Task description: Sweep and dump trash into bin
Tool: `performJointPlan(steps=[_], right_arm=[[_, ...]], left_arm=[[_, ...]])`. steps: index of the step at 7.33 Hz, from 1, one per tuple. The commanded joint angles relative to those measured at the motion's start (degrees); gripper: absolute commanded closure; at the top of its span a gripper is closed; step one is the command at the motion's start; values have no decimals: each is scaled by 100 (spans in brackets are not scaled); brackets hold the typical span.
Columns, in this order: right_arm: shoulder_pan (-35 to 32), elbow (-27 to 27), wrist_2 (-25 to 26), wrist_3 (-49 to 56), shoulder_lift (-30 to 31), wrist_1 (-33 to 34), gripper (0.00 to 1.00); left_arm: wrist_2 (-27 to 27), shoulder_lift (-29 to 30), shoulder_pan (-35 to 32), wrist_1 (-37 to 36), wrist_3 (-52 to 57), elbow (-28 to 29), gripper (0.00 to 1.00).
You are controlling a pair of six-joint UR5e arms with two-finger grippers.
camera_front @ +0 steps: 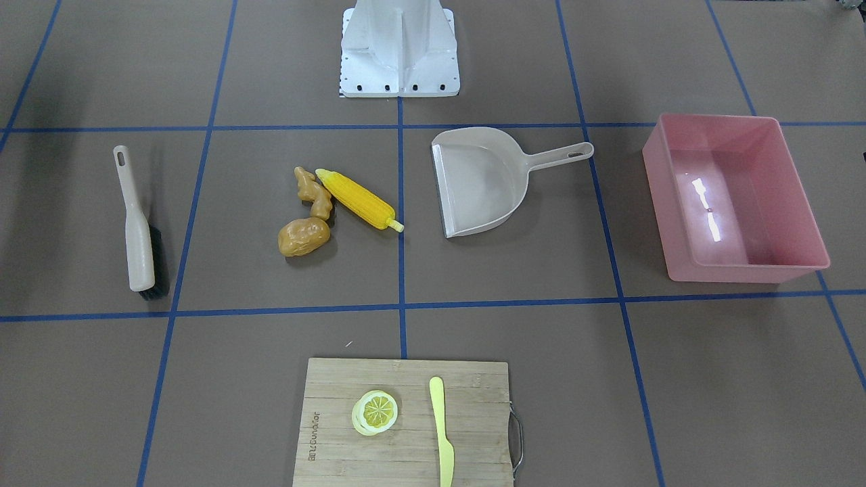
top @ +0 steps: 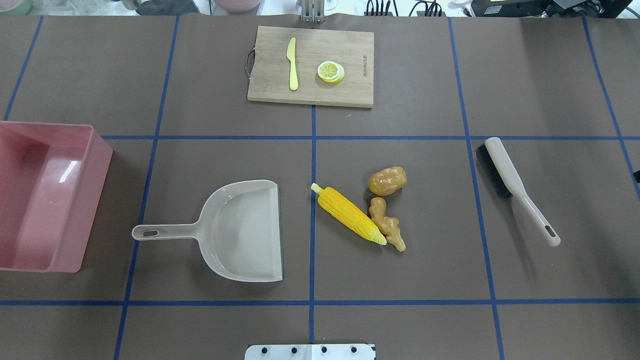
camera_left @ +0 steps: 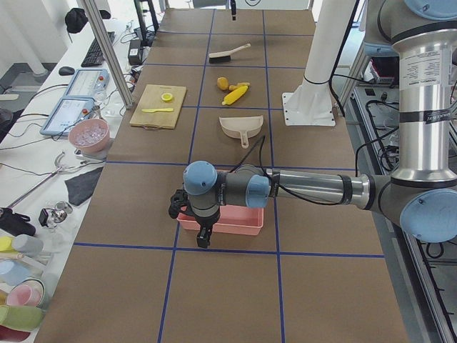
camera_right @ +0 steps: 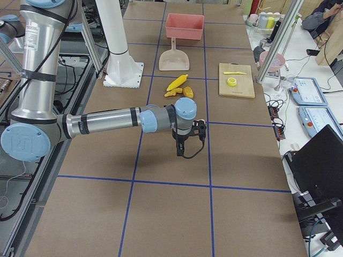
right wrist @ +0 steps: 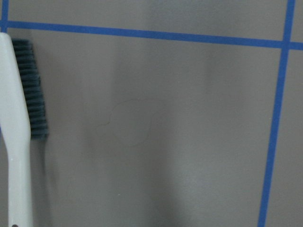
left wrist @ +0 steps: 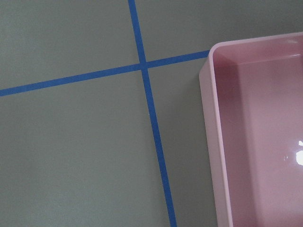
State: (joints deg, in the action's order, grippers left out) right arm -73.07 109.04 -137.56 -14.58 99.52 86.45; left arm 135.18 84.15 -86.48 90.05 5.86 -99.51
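The trash lies together mid-table: a yellow corn cob (camera_front: 356,200) (top: 348,214), a knobbly tan ginger root (camera_front: 314,193) (top: 387,224) and a brown-yellow potato (camera_front: 304,237) (top: 387,181). The pink bin (camera_front: 659,182) (top: 95,195) stands empty at the robot's left end. My left gripper (camera_left: 203,239) hangs over the bin's outer side; the bin's rim (left wrist: 210,142) shows in the left wrist view. My right gripper (camera_right: 182,151) hangs over the table beyond the brush. Both grippers show only in the side views, and both are open.
A beige dustpan (camera_front: 480,182) (top: 247,230) lies between the trash and the bin, mouth toward the trash. A beige brush (camera_front: 139,233) (top: 515,187) (right wrist: 16,137) lies on the robot's right. A cutting board (camera_front: 338,406) holds a lemon slice (camera_front: 375,412) and pale yellow knife (camera_front: 441,429).
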Motion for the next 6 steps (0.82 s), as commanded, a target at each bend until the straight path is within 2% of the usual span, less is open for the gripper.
performJointPlan(steps=[1, 2, 4, 6], right_arm=[[1113, 152, 376, -856, -3, -580, 0], [1554, 161, 623, -1628, 23, -1238, 0], [2127, 283, 730, -2064, 23, -1368, 0], [2664, 337, 1073, -2330, -3, -1368, 0]], left_arm=[[0, 48, 0, -266, -6, -313, 0], [0, 136, 0, -643, -6, -498, 0], [-17, 626, 17, -1539, 3, -929, 0], [-26, 1538, 122, -2566, 12, -922, 0]])
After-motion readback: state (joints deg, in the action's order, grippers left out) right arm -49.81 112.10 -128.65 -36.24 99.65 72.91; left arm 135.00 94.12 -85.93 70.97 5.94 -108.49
